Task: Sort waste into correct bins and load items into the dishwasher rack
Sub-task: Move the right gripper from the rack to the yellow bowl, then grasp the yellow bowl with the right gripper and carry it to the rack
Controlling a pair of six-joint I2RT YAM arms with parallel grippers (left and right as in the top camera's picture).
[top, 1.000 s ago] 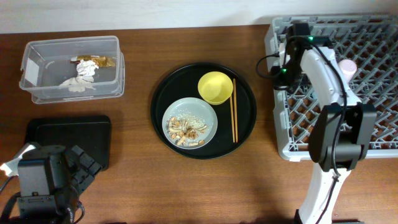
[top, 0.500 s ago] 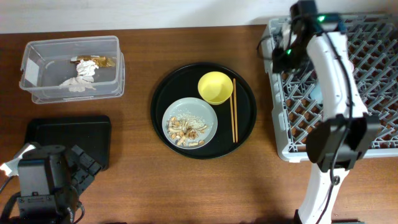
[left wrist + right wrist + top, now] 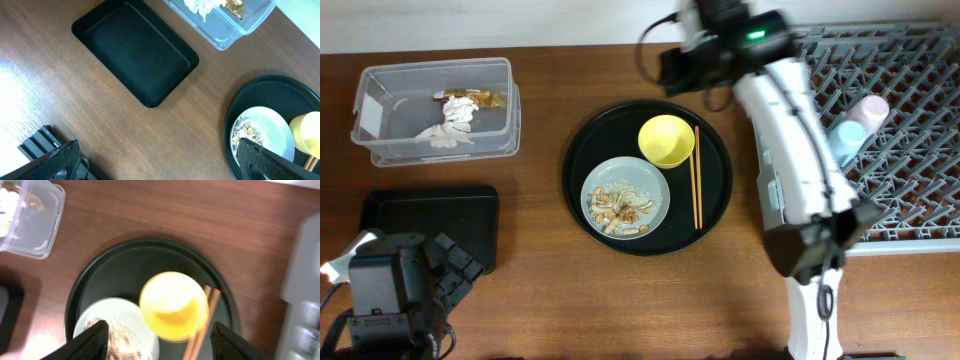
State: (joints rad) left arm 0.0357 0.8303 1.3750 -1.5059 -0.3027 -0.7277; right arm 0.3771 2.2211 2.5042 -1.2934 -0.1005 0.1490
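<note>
My right gripper [image 3: 162, 342] hangs open and empty above the yellow-green bowl [image 3: 173, 306], which sits on the round black tray beside the grey-green plate [image 3: 626, 197] heaped with food scraps [image 3: 618, 208]. A light-blue cup [image 3: 844, 140] and a pink cup [image 3: 869, 110] lie side by side in the grey dishwasher rack [image 3: 910, 170]. White and gold wrappers [image 3: 450, 128] lie in the clear tub [image 3: 380, 105]. The shallow black tray bin [image 3: 135, 55] holds nothing. My left gripper [image 3: 162, 165] stands wide open over bare wood at the front left.
Wooden chopsticks [image 3: 696, 178] lie on the round black tray [image 3: 620, 130], right of the bowl. The right arm [image 3: 790, 120] stretches from the front edge across the rack's left wall. The left arm's base [image 3: 385, 295] sits at the front left corner.
The right arm swung left from over the rack to above the round tray's far side. Its jaws opened, and the light-blue cup now lies in the rack beside the pink cup. The left arm stayed still.
</note>
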